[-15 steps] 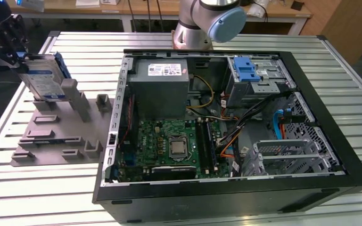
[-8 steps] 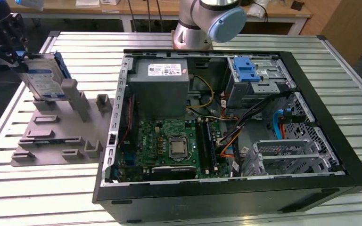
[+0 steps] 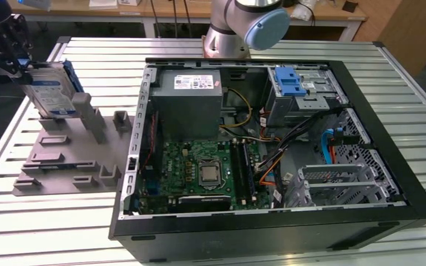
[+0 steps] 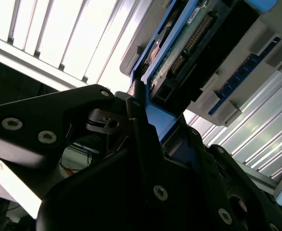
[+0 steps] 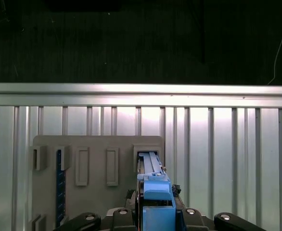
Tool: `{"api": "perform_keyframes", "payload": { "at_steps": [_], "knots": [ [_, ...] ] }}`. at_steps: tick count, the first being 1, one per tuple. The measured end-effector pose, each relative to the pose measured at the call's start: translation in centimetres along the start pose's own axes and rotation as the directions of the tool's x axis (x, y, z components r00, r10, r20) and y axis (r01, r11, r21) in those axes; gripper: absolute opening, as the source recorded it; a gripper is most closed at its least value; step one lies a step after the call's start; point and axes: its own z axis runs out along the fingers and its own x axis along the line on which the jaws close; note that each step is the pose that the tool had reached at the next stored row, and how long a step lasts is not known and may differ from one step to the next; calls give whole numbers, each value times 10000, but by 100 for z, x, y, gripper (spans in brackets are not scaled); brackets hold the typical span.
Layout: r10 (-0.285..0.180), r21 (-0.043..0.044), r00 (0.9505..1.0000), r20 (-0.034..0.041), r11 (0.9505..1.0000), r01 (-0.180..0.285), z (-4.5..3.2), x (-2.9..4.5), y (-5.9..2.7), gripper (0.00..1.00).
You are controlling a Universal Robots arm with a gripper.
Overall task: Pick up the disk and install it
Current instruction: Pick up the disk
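Observation:
In the exterior view, the disk [image 3: 50, 93] is a silver drive with a white-and-blue label and a blue rail frame. It stands tilted on edge at the far left, its lower end at the posts of the grey holder plate [image 3: 65, 160]. My gripper [image 3: 26, 71] is shut on its upper end. The first wrist view looks down the disk's blue edge [image 5: 155, 190] between my fingers, with the holder plate [image 5: 97, 144] beneath. In the second wrist view the disk's connector side [image 4: 189, 43] sits in front of a black finger [image 4: 141, 130]. I cannot tell whether the disk still touches its slot.
An open computer case [image 3: 390, 138] lies to the exterior view's right of the holder. Inside are a grey power-supply box [image 3: 187, 105], a motherboard [image 3: 206, 172], a blue latch on a metal cage [image 3: 293, 84] and a drive cage [image 3: 339, 183]. The arm's base [image 3: 243, 25] stands behind the case on the slatted table [image 3: 50, 233].

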Motion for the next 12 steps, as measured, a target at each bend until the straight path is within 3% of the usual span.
{"api": "perform_keyframes", "payload": {
  "at_steps": [12],
  "knots": [
    [0,0,10000,0,10000,0,-46,-1,1,36]
  ]
}}
